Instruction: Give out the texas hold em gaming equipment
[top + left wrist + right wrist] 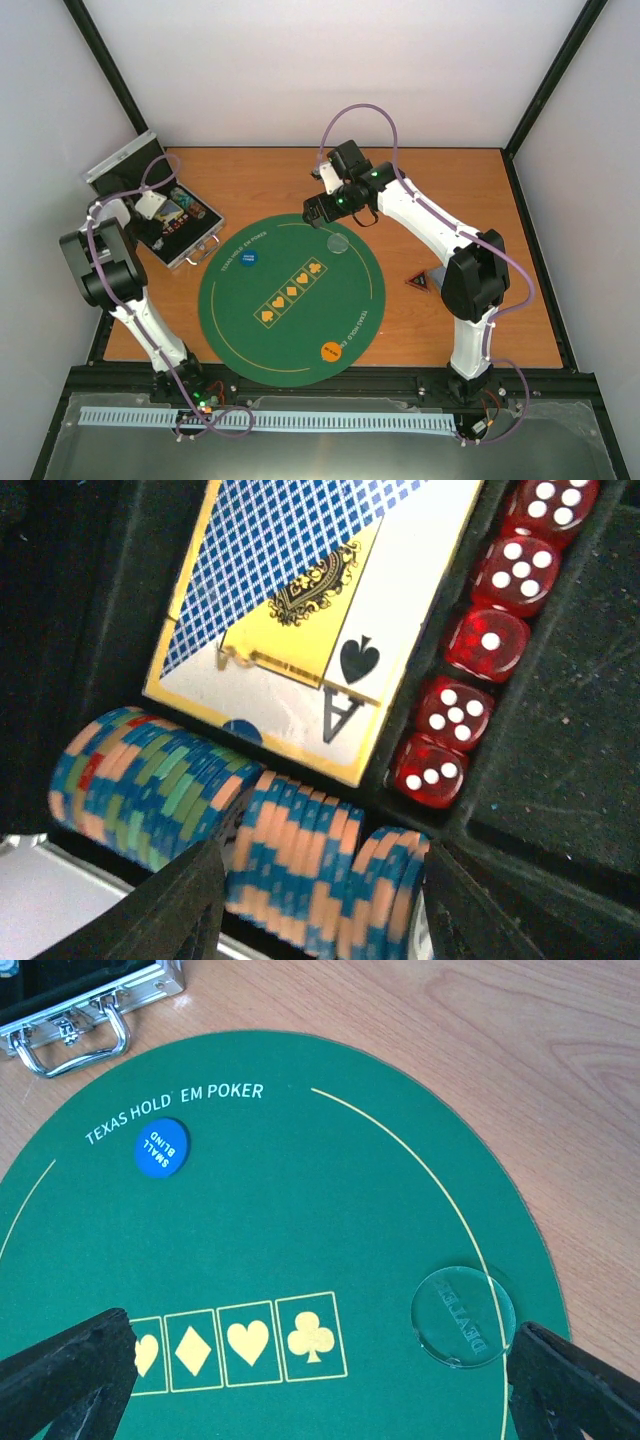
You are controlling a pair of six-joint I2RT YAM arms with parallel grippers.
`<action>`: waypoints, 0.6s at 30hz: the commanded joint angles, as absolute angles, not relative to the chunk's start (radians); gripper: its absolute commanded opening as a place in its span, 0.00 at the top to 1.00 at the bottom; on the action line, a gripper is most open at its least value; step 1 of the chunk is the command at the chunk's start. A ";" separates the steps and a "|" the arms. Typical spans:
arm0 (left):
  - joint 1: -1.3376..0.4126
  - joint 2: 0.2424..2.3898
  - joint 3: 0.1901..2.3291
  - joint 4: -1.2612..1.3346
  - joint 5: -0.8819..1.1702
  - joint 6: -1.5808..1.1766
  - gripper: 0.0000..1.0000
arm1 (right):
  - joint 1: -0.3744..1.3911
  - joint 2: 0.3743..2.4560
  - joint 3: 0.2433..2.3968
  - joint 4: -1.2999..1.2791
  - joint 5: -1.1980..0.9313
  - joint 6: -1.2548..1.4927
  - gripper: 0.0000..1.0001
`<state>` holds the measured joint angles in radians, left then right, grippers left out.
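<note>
My left gripper (150, 205) reaches down into the silver case (190, 250). Its black fingers stand around a blurred row of blue-and-orange poker chips (320, 860). A second row with green chips (140, 780) lies to the left, and a boxed deck of playing cards (300, 610) lies above it. My right gripper (320, 1360) hovers open over the green mat's far edge, with the clear dealer disc (463, 1316) lying flat just inside its right finger. On the mat also rest a blue disc (161, 1146) and an orange disc (331, 351). A black triangle marker (417, 282) sits on the wood to the right.
Several red dice (480, 640) fill a slot beside the cards. The case's lid (120, 160) stands open at the far left. The round green mat (240, 310) covers the table's middle, with the case handle (75, 1035) near its far-left rim.
</note>
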<state>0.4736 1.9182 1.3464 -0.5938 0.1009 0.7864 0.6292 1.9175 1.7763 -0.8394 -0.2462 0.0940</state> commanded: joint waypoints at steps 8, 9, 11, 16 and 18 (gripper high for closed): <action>0.482 2.013 1.406 -0.752 0.242 0.853 0.44 | 0.637 1.899 1.757 -0.853 -0.226 0.084 0.00; 0.482 2.015 1.406 -0.747 0.231 0.852 0.44 | 0.637 1.899 1.758 -0.853 -0.226 0.084 0.00; 0.482 2.023 1.406 -0.738 0.209 0.851 0.44 | 0.637 1.899 1.758 -0.852 -0.227 0.084 0.00; 0.482 2.049 1.412 -0.719 0.146 0.851 0.51 | 0.637 1.899 1.758 -0.853 -0.228 0.084 0.00; 0.482 2.051 1.413 -0.706 0.123 0.846 0.64 | 0.637 1.898 1.758 -0.854 -0.229 0.084 0.00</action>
